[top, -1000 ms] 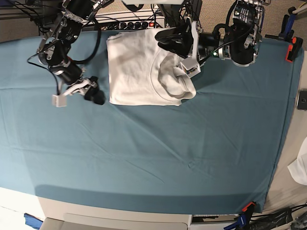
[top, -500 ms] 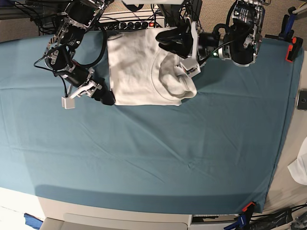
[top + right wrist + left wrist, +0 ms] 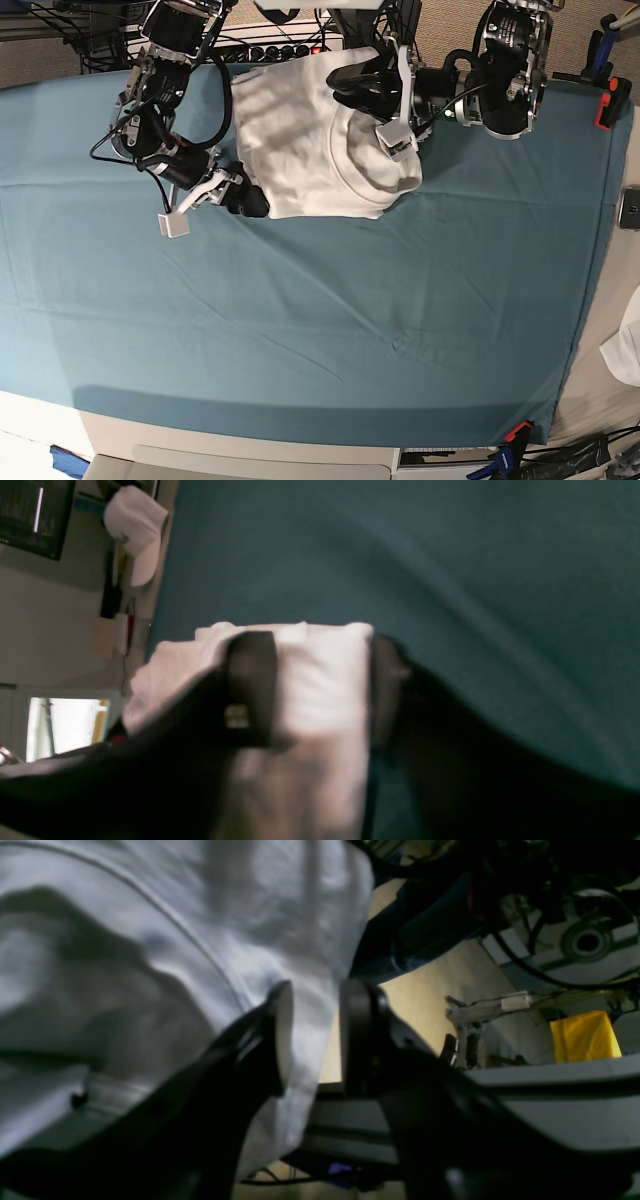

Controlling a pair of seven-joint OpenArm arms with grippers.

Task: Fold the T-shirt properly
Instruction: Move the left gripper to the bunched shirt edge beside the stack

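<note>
Base view, left to right: the right end effector (image 3: pixel 243 196) has moved in from the teal cloth (image 3: pixel 300 320) and now closes around the T-shirt (image 3: pixel 300 150) corner well in from the table's far edge. The left end effector (image 3: pixel 385 105), reaching in level, holds its fingers part open at the raised fold, ready for the next fold.

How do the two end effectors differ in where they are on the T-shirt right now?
The left end effector sits at the T-shirt's bunched side, cloth between its fingers; the right end effector is at the opposite front corner, fingers straddling the folded edge. The left is raised; the right is lower, but still above the teal cloth. Both touch the shirt.
</note>
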